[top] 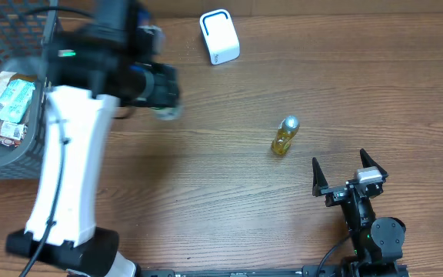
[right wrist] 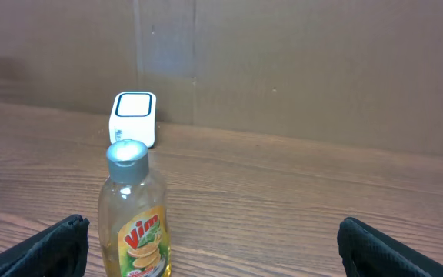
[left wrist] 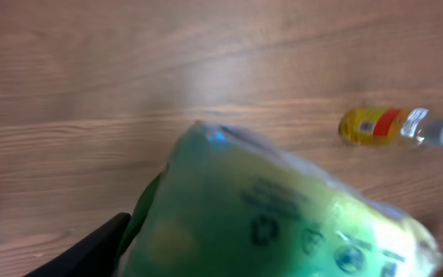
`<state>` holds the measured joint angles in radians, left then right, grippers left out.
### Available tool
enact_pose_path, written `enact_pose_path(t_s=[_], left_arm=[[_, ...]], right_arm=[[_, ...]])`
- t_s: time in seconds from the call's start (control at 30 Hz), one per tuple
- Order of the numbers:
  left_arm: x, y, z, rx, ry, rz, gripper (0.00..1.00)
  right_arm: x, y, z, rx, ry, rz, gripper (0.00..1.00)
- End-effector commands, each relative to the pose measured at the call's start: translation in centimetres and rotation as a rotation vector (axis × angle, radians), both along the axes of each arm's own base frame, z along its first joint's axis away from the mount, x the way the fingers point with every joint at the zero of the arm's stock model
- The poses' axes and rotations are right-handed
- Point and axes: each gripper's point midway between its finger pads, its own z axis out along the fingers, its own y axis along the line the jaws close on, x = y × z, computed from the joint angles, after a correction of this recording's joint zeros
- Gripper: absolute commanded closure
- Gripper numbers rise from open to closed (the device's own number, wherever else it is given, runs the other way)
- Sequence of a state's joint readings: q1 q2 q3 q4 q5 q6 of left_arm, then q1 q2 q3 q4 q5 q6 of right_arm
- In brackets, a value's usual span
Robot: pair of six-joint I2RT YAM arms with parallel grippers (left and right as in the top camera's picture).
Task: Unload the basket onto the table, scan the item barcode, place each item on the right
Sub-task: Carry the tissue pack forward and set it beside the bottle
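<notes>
Green packet [left wrist: 283, 215]: translucent, blurred, recycling marks printed; clamped in left gripper [top: 164, 98] above table [top: 229, 208], near white scanner [top: 219, 36]. Yellow bottle [top: 284, 135] upright, between scanner and right gripper [top: 338, 160], whose jaws stand wide apart. Basket [top: 6, 161] far left.

The left arm [top: 71, 169] has a long white link between black joints, a black cable [top: 54, 201] along it and a green light [top: 69, 54]. The right arm [top: 371, 231] is black, with pointed fingers [top: 315, 175] and a grey block [top: 369, 176].
</notes>
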<state>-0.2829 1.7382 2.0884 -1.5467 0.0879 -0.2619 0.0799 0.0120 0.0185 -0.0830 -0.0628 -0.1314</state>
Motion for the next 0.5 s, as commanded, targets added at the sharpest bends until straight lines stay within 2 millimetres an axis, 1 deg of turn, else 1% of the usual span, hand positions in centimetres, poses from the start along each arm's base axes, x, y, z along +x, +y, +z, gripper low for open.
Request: enact_pose_path(t_s=[0.0,0.1,0.2,0.23,0.3,0.37,0.47], left_arm=[[-0.5,-3.0,-3.9,0.022,0.072,0.070,0.75],[-0.7,-6.0,-7.4,0.028,0.082,0.080,0.75],[-1.3,-9.3,-11.2,0.027,0.073,0.037,0.74],[-1.5,-10.1,-12.3,0.028,0.074,0.030,0.74],[-2.1,-11.2,-14.4,0.039,0.076,0.017,0.74],[-2.5,-11.7,-16.4,0.069,0.075,0.020,0.74],[-3.1,-12.5,-18.7,0.094,0.095,0.010,0.73]], right_arm=[[0.0,-0.2,-0.3,-0.001,-0.001,-0.011,0.00],[0.0,-0.2,-0.3,-0.001,-0.001,-0.011,0.00],[0.0,-0.2,-0.3,-0.001,-0.001,-0.011,0.00],[0.0,-0.2,-0.3,-0.001,-0.001,-0.011,0.00],[0.0,-0.2,-0.3,-0.001,-0.001,-0.011,0.00],[0.0,-0.2,-0.3,-0.001,-0.001,-0.011,0.00],[0.0,-0.2,-0.3,-0.001,-0.001,-0.011,0.00]])
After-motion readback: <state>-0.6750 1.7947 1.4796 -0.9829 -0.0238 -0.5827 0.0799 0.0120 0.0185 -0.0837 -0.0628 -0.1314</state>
